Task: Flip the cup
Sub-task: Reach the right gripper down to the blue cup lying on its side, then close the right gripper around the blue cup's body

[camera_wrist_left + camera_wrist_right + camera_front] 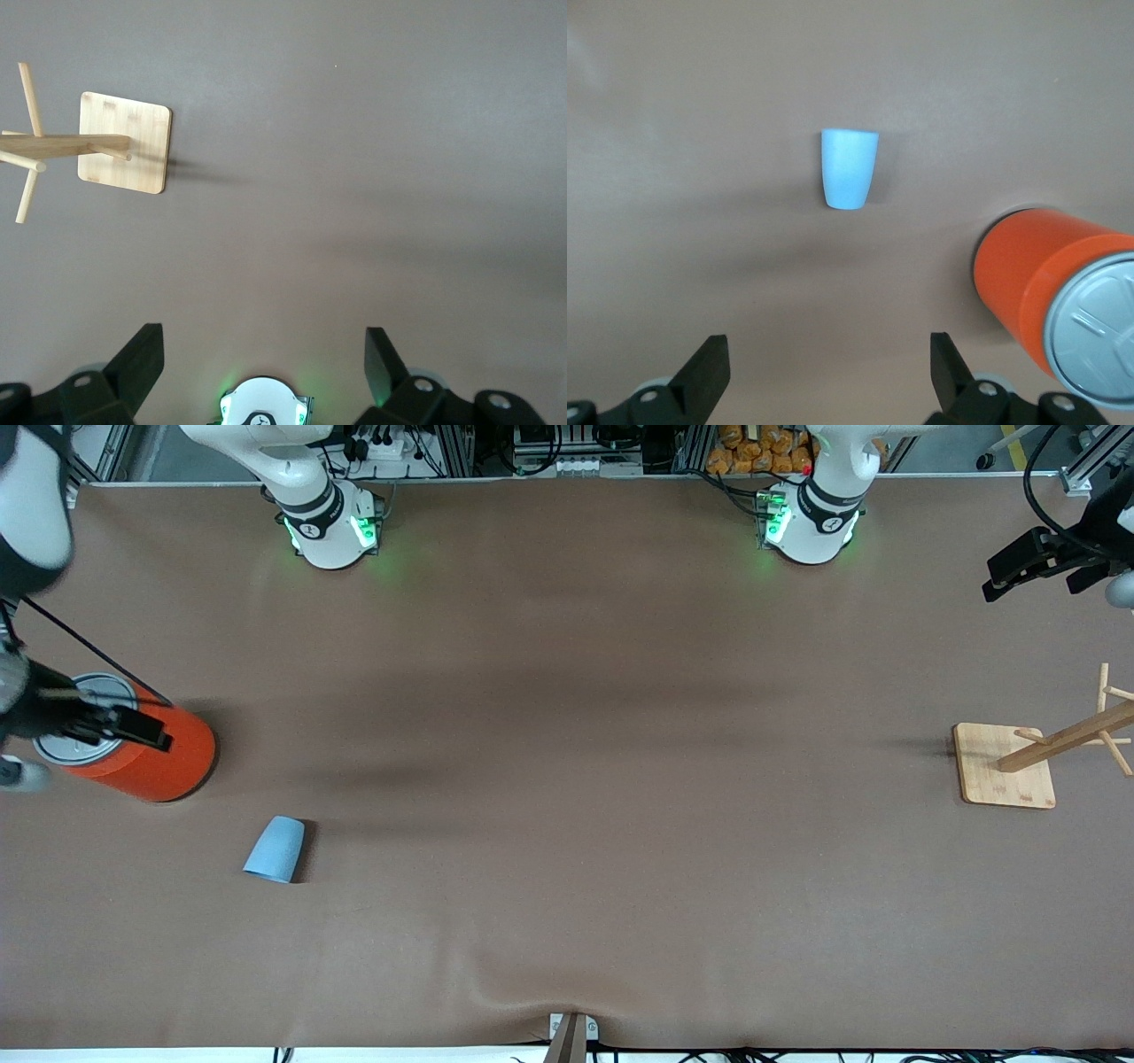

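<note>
The cup [276,849] lies untouched on the table [567,779], nearer the front camera than the orange can [146,753]; we judge flipping unstarted, with right gripper [828,376] above the can and left gripper [264,363] waiting, both spread empty.

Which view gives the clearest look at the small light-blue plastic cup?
The right wrist view: the small light-blue plastic cup sits unobstructed near its centre. The front view shows it smaller, beside nothing. The left wrist view misses it.

One light-blue cup [275,849], one orange can [146,748] with a grey lid, one wooden peg stand [1036,760], two robot arms, all on one brown table [585,779].
</note>
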Motion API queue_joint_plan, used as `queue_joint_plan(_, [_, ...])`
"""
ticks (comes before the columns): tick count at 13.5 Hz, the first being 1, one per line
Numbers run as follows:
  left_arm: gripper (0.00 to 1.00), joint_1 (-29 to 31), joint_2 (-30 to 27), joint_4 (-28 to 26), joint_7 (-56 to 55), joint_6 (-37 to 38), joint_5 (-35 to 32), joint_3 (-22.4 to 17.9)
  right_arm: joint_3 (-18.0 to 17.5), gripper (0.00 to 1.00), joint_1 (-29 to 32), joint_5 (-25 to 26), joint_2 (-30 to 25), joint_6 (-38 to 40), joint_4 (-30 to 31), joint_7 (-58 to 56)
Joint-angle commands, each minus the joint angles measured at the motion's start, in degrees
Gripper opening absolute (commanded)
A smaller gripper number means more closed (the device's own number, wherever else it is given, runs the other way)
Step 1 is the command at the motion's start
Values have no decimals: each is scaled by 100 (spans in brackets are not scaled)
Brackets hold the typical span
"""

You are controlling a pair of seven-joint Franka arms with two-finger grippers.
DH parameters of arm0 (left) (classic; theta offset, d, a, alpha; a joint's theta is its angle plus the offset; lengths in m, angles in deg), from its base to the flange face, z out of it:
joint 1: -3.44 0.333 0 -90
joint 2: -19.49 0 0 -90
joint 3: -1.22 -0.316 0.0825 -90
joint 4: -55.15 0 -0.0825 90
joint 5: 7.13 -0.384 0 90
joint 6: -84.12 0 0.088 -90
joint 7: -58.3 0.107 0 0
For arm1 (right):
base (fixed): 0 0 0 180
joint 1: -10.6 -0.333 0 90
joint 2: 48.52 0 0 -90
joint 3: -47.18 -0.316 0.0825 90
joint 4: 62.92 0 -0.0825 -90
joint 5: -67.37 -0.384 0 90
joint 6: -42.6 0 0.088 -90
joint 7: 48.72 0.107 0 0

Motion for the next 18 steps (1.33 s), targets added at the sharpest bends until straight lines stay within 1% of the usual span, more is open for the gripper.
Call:
queue_joint_plan(1, [100,58,-16,-42,6,-88,-9,41,8,100,21,-82,573,-91,-114,61])
queue_joint_plan(3, [100,58,-42,-33,6,-106,-35,33,-9,100,-23,-90,1187,-232,-114,-61])
queue_joint_plan(5, [100,119,-33,-77,6,-132,-27,41,0,100,-224,-73,1532,-512,-114,-280])
queue_joint_plan(8, [100,120,-16,-209,-3,-360,-18,50,0,100,-85,-73,2015,-1232,-18,-676])
queue_joint_plan(10, [100,111,28,-235,6,-492,-27,59,0,100,30,-73,2131,-2013,219,-686])
queue_joint_plan(13, [100,120,90,-244,6,-527,-35,59,0,100,-23,-90,2201,-2875,755,-554])
queue_joint_plan(15, [100,128,81,-253,6,-528,-35,59,0,100,-31,-265,2455,-3430,809,-99])
queue_joint_plan(16, [100,137,81,-253,6,-528,-27,59,0,100,-40,-284,2543,-3624,809,-45])
queue_joint_plan(18, [100,137,81,-244,-3,-536,-1,68,0,100,-40,-275,2640,-3731,809,-79])
